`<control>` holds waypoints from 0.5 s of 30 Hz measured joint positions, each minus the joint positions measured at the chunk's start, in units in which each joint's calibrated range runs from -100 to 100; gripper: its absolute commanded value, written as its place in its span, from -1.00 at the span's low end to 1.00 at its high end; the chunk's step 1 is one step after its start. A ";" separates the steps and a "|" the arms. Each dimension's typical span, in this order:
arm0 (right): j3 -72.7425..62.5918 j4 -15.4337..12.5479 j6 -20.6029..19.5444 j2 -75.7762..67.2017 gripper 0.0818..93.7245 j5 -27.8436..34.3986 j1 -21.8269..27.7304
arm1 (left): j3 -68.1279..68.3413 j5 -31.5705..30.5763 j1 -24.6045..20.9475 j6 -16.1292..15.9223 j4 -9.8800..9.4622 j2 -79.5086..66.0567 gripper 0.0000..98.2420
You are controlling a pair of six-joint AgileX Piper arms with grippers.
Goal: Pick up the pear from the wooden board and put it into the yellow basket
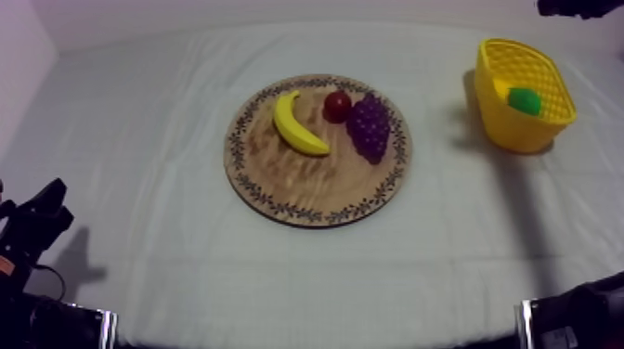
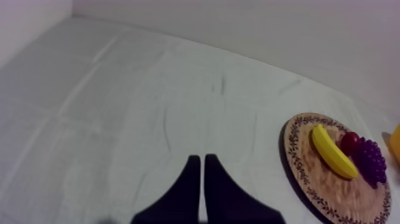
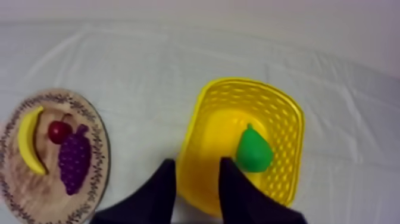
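While pear (image 3: 254,150) lies in basket (image 3: 238,81) near the board (image 3: 41,192), right gripper (image 3: 196,162) gapes empty, left gripper (image 2: 202,158) closed empty.

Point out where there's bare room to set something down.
Bare cloth lies wide between the wooden board and the left gripper, and in the strip between board and yellow basket. Crowded: the board's far half, with banana, small red fruit and grapes.

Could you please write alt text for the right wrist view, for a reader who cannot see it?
A green pear lies inside the yellow basket, with the right gripper open and empty over the basket's near rim. Apart from the basket, the round wooden board holds a banana, a small red fruit and grapes.
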 measured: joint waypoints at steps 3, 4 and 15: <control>7.54 -0.50 -2.37 -8.55 -0.69 -5.37 -0.26 | 0.00 0.00 0.00 0.00 0.00 0.00 -1.00; 9.84 -0.72 -3.06 -10.79 -0.77 -7.44 -0.40 | 0.00 0.00 0.00 0.00 0.00 0.00 -1.00; 38.48 -5.46 -4.94 -38.46 -0.99 -17.31 -1.57 | 0.00 0.00 0.00 0.00 0.00 0.00 -1.00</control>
